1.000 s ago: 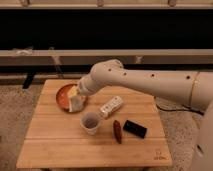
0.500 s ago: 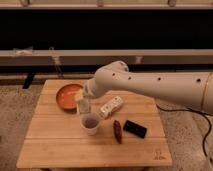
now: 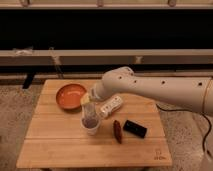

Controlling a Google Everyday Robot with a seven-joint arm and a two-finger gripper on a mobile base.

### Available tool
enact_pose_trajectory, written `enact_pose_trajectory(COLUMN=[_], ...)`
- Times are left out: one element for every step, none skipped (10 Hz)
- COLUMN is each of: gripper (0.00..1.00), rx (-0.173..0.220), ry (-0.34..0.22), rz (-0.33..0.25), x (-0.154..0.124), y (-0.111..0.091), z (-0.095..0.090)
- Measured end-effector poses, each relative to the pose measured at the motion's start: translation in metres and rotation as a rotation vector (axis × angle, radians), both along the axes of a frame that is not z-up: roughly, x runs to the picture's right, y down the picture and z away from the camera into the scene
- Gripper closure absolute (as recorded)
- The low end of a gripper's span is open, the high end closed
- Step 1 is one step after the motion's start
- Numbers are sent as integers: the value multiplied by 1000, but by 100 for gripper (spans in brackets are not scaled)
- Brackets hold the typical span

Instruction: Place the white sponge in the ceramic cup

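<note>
The ceramic cup [image 3: 91, 127] stands upright near the middle of the wooden table [image 3: 60, 145]. It is whitish-grey with a dark inside. My gripper [image 3: 88, 111] points down right above the cup's mouth, at the end of the white arm that comes in from the right. It is opening at the white sponge [image 3: 86, 101], a small pale pad that hangs just above the cup and partly overlaps the bowl's right rim in this view.
An orange shallow bowl [image 3: 70, 96] sits at the back left of the table. A white bar-shaped device [image 3: 112, 106] lies right of the gripper. A brown oblong thing [image 3: 117, 131] and a black block [image 3: 135, 128] lie right of the cup.
The gripper has moved with the sponge from over the orange bowl to the right and forward, and now hangs above the cup. The cup and other things have not moved.
</note>
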State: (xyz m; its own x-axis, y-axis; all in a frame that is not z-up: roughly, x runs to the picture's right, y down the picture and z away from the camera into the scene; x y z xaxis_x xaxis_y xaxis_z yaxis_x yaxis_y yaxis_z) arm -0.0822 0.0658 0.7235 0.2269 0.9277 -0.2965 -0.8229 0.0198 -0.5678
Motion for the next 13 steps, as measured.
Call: enact_pose_trajectory(gripper=[63,53,44,33,24,20,20,20,20,20,20,20,20], rx=[-2,-2,-2,0,2,3,3,3,4,5,8,11,15], ry=[-3,-5,-7,-9,-10,-11,-11,-11,-11,-11,-13,-15,-19], rz=[3,5,5,4,4,5,5,3,3,3,3,1,0], x=[2,4,5,6,6,7,7,6,7,7,7,7,7], y=[2,4,5,6,7,7,8,9,9,9,8,8,8], z=[2,2,3,3,3,3,4,5,5,6,6,6,5])
